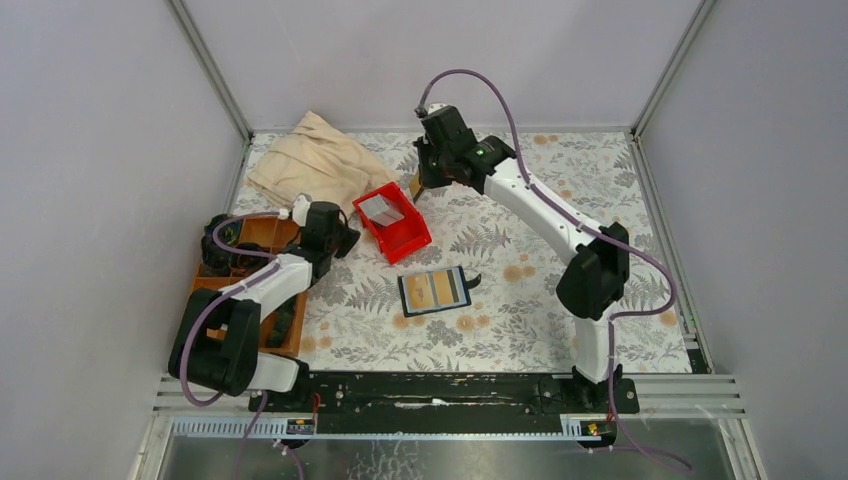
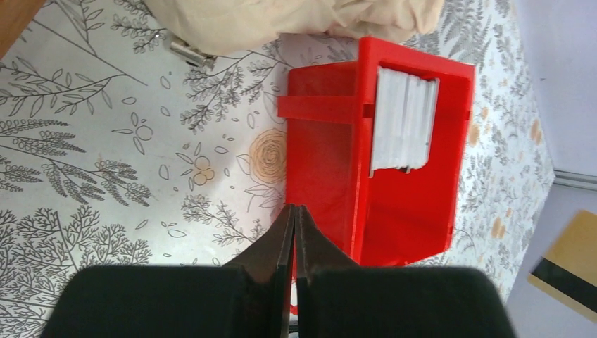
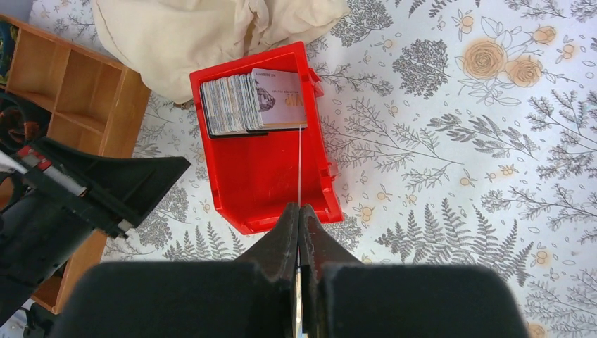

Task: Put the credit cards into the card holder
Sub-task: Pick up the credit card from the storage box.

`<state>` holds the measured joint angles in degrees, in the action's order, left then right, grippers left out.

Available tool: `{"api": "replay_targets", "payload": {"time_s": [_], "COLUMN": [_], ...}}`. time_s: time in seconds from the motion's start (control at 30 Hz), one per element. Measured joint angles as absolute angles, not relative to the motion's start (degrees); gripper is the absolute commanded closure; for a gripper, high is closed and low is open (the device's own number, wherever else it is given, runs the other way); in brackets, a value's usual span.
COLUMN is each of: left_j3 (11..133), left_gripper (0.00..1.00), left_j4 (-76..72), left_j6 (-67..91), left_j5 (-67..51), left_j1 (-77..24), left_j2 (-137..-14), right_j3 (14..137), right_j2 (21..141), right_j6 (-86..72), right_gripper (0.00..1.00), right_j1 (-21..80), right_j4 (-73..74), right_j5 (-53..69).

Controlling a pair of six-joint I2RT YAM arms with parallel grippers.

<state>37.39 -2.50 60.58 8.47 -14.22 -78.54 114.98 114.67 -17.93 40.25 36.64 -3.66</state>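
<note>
Right wrist: right jaws pinch a card (image 3: 299, 165), left jaws closed empty; binned card (image 3: 281, 98) reads VIP.

Red bin (image 1: 396, 222), cloth (image 1: 315, 160) and tray (image 1: 262, 232) crowd the left; right half open.

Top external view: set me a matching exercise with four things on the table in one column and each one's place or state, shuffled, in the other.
Things:
1. red bin
2. card holder
3. beige cloth
4. wooden tray

Places or states:
A. bunched in the back left corner
B. along the far left side
C. lying open, on the near side of the bin
D. mid-table, with a stack of cards inside

Pairs: 1-D, 2-C, 3-A, 4-B
</note>
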Motion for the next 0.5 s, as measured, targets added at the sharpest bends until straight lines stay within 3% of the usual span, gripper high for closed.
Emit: {"api": "replay_targets", "payload": {"time_s": [0.5], "left_j3": [44.2], "left_gripper": [0.97], "left_j4": [-2.5], "left_j6": [58.5], "left_j5": [8.3], "left_j1": [-15.3], "left_j2": [-94.3], "right_j3": [102.9], "right_j2": [105.7], "right_j6": [-18.0], "right_gripper": [1.00], "right_j1": [39.8], "right_j4": [35.2], "right_j5": [-6.2]}}
